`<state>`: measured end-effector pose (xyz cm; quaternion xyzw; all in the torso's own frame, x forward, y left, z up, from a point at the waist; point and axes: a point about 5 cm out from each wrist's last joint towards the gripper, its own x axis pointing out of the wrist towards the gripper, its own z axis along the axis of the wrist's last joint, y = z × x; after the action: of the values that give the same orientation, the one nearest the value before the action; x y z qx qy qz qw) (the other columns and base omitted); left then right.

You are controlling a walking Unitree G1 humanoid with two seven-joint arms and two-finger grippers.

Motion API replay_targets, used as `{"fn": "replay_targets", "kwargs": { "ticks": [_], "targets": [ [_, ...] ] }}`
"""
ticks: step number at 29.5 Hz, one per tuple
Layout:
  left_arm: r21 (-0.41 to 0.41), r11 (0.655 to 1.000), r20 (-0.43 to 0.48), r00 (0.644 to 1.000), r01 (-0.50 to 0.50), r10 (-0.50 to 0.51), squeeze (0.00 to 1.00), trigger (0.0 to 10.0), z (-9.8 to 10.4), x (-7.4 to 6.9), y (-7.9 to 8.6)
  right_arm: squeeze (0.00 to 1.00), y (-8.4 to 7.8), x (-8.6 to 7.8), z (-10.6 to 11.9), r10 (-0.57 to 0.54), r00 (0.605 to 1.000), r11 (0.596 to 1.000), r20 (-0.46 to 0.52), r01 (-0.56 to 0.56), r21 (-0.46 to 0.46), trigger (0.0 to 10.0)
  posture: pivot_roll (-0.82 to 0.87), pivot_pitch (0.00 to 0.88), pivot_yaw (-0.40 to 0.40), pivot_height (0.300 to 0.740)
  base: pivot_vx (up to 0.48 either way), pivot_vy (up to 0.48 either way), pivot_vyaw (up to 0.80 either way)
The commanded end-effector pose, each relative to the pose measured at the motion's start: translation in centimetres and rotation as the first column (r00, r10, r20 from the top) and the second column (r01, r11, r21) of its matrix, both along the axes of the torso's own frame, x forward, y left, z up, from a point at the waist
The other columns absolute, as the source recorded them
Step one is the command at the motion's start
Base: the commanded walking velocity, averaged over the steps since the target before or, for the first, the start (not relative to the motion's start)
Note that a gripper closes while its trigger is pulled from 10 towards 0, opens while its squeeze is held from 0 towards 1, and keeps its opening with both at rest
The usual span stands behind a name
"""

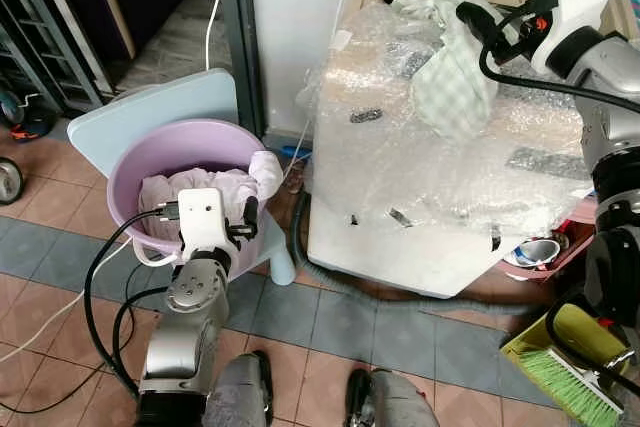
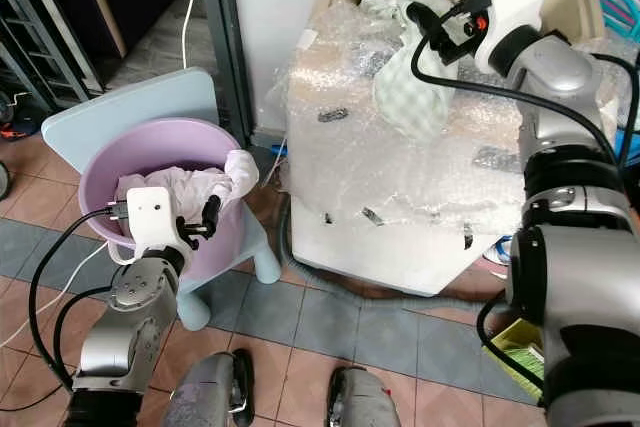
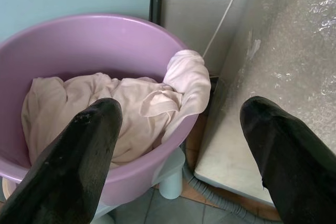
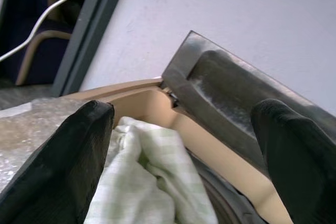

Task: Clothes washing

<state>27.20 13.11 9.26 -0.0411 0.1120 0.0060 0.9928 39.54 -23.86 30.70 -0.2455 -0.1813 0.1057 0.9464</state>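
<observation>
I see the washing machine [image 1: 440, 197] as the biggest thing here, white, wrapped in bubble wrap [image 1: 400, 137], its lid [image 4: 231, 98] raised against the wall. A pale green checked cloth [image 1: 450, 87] lies draped over the machine's top edge at the opening, with my right gripper [image 1: 468, 15] just above it, fingers [image 4: 68, 156] spread wide and holding nothing. Left of the machine, a light blue chair [image 1: 140, 112] carries a purple basin [image 1: 170, 152]. Inside it I see crumpled pinkish-white clothes [image 3: 79, 108], one piece hanging over the rim nearest the machine. My left gripper [image 1: 250, 215] hovers at the basin's near rim, fingers [image 3: 79, 156] also spread apart, empty. A green brush [image 1: 575, 387] sits on the floor by the machine.
</observation>
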Motion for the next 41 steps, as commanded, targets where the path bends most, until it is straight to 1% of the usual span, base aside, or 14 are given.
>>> {"fn": "replay_targets", "kwargs": {
  "ticks": [1, 4, 6, 8, 9, 10, 15, 16, 19, 20, 25, 33, 38, 41],
  "targets": [
    [-0.005, 1.000, 0.001, 1.000, 0.009, -0.009, 0.00, 10.0, 0.0, 0.0, -0.1, 0.00, -0.3, -0.2, 0.6, -0.001, 1.000, 1.000, 0.028, 0.000, 0.023, 10.0, 0.04, 0.102, -0.013, 0.740, 0.000, 0.000, 0.00],
    [-0.003, 1.000, 0.001, 1.000, 0.011, -0.011, 0.00, 10.0, 0.0, 0.1, -0.1, 0.00, 0.2, -0.2, -0.1, 0.101, 0.994, 0.994, -0.040, -0.100, 0.037, 10.0, 0.04, 0.101, -0.013, 0.740, 0.000, 0.000, 0.00],
    [-0.002, 1.000, 0.000, 1.000, 0.012, -0.012, 0.00, 10.0, 0.0, 0.1, -0.1, 0.00, 0.9, -0.2, -1.6, 0.200, 0.970, 0.980, -0.137, -0.199, 0.021, 10.0, 0.04, 0.099, -0.011, 0.740, 0.000, 0.000, 0.00],
    [-0.001, 1.000, -0.002, 1.000, 0.014, -0.014, 0.00, 10.0, 0.0, 0.2, -0.2, 0.00, 1.5, -0.5, -4.5, 0.245, 0.930, 0.957, -0.273, -0.277, -0.085, 10.0, 0.04, 0.096, -0.010, 0.740, 0.000, 0.000, 0.00],
    [-0.001, 1.000, -0.002, 1.000, 0.014, -0.014, 0.00, 10.0, 0.0, 0.2, -0.2, 0.00, 1.5, -0.5, -4.5, 0.245, 0.930, 0.957, -0.273, -0.277, -0.085, 10.0, 0.04, 0.096, -0.010, 0.740, 0.000, 0.000, 0.00],
    [-0.001, 1.000, -0.003, 1.000, 0.016, -0.016, 0.00, 10.0, 0.0, 0.2, -0.2, 0.00, 1.5, -0.5, -5.9, 0.210, 0.922, 0.955, -0.326, -0.265, -0.132, 10.0, 0.03, 0.095, -0.010, 0.740, 0.000, 0.000, 0.00],
    [-0.001, 1.000, -0.005, 1.000, 0.019, -0.019, 0.00, 10.0, -0.1, 0.3, -0.3, 0.00, 0.9, -0.5, -8.6, 0.114, 0.891, 0.959, -0.440, -0.215, -0.186, 10.0, 0.04, 0.093, -0.010, 0.740, 0.000, 0.000, 0.00],
    [0.000, 1.000, -0.005, 1.000, 0.018, -0.018, 0.00, 10.0, 0.0, 0.4, -0.3, 0.00, 0.4, -0.3, -9.1, 0.039, 0.890, 0.965, -0.454, -0.152, -0.214, 10.0, 0.04, 0.093, -0.010, 0.740, 0.000, 0.000, 0.00],
    [0.001, 1.000, -0.005, 1.000, 0.014, -0.014, 0.00, 10.0, 0.0, 0.4, -0.3, 0.00, -0.4, -0.1, -9.1, -0.063, 0.897, 0.973, -0.438, -0.043, -0.227, 10.0, 0.04, 0.093, -0.011, 0.740, 0.000, 0.000, 0.00],
    [0.002, 1.000, -0.006, 1.000, 0.011, -0.011, 0.00, 10.0, 0.0, 0.3, -0.2, 0.00, -1.1, 0.2, -8.8, -0.151, 0.898, 0.968, -0.414, 0.050, -0.244, 10.0, 0.05, 0.093, -0.012, 0.740, 0.000, 0.000, 0.00],
    [-0.003, 1.000, 0.005, 1.000, 0.014, -0.014, 0.00, 10.0, 0.0, 0.3, -0.2, 0.00, -1.7, 0.4, -8.1, -0.227, 0.900, 0.961, -0.372, 0.146, -0.234, 10.0, 0.05, 0.095, -0.014, 0.740, 0.000, 0.000, 0.00],
    [-0.010, 1.000, 0.033, 0.999, 0.016, -0.015, 0.00, 10.0, 0.3, 0.1, -0.1, 0.00, 0.5, 0.5, -6.4, -0.059, 0.973, 0.997, -0.224, 0.047, -0.060, 10.0, 0.04, 0.090, -0.012, 0.740, 0.100, 0.000, 0.00],
    [0.002, 1.000, 0.046, 0.999, 0.009, -0.009, 0.00, 10.0, 0.4, 0.2, 0.5, 0.00, 2.1, -0.7, -7.5, 0.004, 0.994, 0.999, -0.108, 0.001, 0.043, 10.0, 0.03, 0.085, 0.001, 0.740, 0.271, 0.000, 0.00],
    [0.008, 1.000, 0.045, 0.999, 0.016, -0.017, 0.00, 10.0, 0.4, 0.3, 0.6, 0.00, 2.7, -1.3, -8.3, 0.024, 0.995, 0.998, -0.096, -0.018, 0.055, 10.0, 0.03, 0.082, 0.015, 0.740, 0.292, 0.000, 0.00]
  ]
}}
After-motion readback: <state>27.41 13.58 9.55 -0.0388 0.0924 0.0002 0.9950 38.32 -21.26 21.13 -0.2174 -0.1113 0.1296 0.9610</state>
